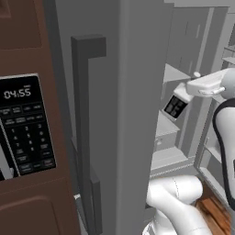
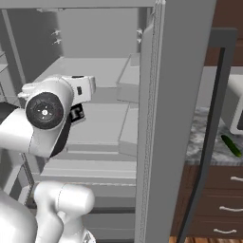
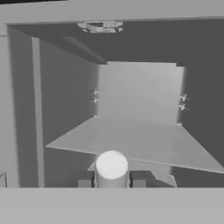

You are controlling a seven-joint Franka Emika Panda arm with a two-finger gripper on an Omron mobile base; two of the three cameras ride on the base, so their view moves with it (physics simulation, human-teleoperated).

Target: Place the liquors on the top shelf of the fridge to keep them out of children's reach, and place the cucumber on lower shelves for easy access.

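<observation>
My gripper (image 3: 112, 180) is shut on a squat liquor bottle with a dark body (image 1: 175, 106) and a white neck. In the hand view its round white top (image 3: 112, 167) sits between my two finger tips. The bottle (image 2: 76, 113) hangs inside the open fridge (image 1: 133, 114), just in front of and about level with the thin top shelf (image 3: 140, 140) (image 2: 88, 71). Thicker lower shelves (image 2: 95, 124) lie underneath. The dark green cucumber (image 2: 231, 145) lies on the marble counter to the right of the fridge door (image 2: 175, 118).
The left fridge door with its long dark handle (image 1: 82, 128) stands open beside a microwave panel (image 1: 25, 124). A white microwave (image 2: 233, 110) stands on the counter above brown drawers (image 2: 213, 199). Door-side racks (image 1: 215, 151) flank my arm.
</observation>
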